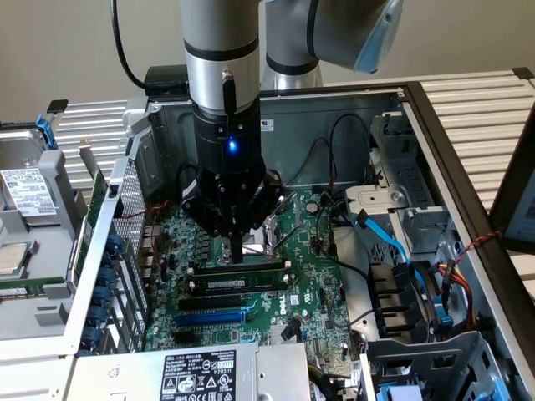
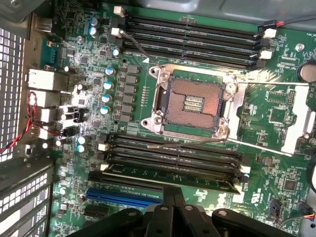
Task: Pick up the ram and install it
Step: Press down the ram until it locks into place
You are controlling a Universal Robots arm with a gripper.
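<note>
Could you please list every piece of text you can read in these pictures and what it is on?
"DELL", probably: white print on the motherboard.
Power supply label: print too small to read.
Drive label at the exterior view's left: blurred, unreadable.
White sticker on the case wall: unreadable.

Silver arm point(image 1: 219, 50), black end effector point(image 1: 236, 251)

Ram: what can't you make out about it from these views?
Exterior view: the pincer is above the ram, not touching it; how far above, unclear.
Both views: whether it is fully seated, too fine to judge.
</note>
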